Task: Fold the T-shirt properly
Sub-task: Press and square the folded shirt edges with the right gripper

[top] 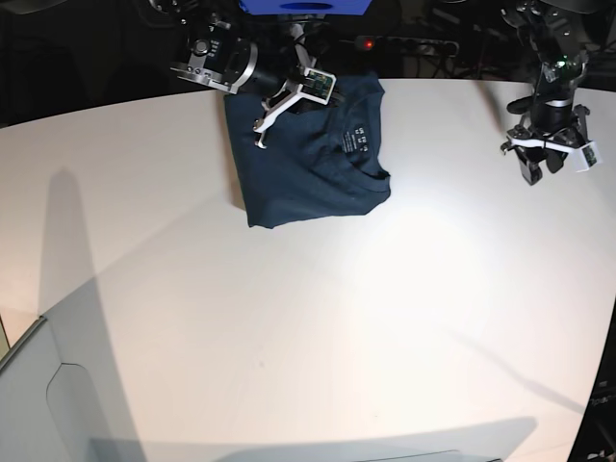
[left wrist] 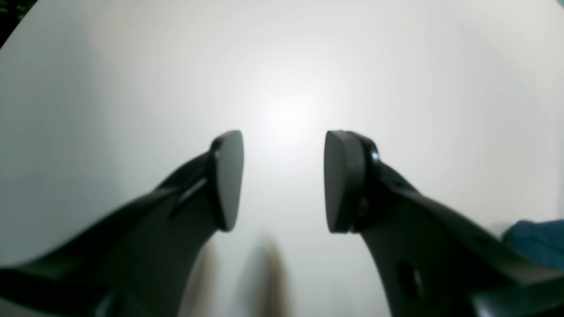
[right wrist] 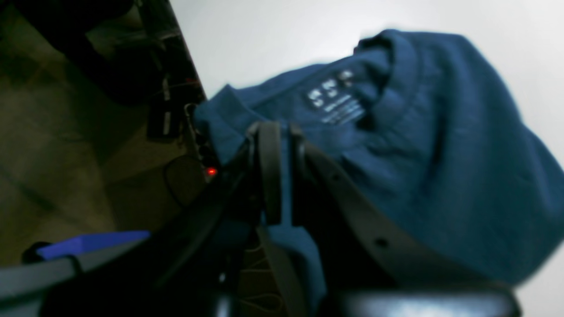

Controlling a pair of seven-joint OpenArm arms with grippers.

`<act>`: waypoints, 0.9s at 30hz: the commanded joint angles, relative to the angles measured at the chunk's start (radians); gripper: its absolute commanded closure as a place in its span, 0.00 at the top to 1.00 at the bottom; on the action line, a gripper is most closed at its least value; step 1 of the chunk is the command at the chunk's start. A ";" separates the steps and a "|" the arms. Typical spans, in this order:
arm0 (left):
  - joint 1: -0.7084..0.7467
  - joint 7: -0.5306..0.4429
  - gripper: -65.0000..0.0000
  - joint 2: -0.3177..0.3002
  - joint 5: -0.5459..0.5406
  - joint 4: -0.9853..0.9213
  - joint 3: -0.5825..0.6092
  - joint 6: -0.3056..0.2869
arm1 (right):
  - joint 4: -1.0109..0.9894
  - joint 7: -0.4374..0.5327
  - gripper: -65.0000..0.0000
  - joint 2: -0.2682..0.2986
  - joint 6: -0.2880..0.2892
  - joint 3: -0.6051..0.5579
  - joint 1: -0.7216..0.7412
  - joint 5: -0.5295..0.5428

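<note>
T-shirt (top: pixel 308 159) lies at the far edge of the table (top: pixel 318 327), already gathered into a compact, roughly rectangular bundle with the collar and its white label (right wrist: pixel 337 97) facing up. It looks mostly folded, though the edges are uneven, so tidying or 1 more fold probably remains. The right gripper (right wrist: pixel 282 171) has its jaws clenched, empty, above the cloth near the far edge. The left gripper (left wrist: pixel 284 180) hovers released over bare table near the right edge. No containers are in view.
</note>
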 commanded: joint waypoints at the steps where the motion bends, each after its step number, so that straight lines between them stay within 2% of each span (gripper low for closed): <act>1: 0.008 -0.022 0.44 -0.014 -0.007 0.020 -0.007 -0.006 | 0.019 0.022 0.00 -0.008 0.003 0.026 0.002 0.016; 11: 0.023 -0.022 0.44 -0.004 -0.007 0.023 -0.007 -0.006 | 0.010 0.017 0.00 -0.008 0.003 0.225 0.079 0.018; 16: 0.020 -0.022 0.44 -0.003 -0.007 0.023 -0.002 -0.006 | -0.008 0.016 0.00 -0.046 0.003 0.248 0.143 0.018; 21: 0.023 -0.022 0.44 -0.003 -0.007 0.023 -0.002 -0.006 | -0.107 0.016 0.00 -0.112 0.003 0.253 0.226 0.018; 27: 0.049 -0.022 0.44 -0.001 -0.007 0.023 -0.007 -0.006 | -0.251 0.019 0.00 -0.112 0.003 0.267 0.318 0.018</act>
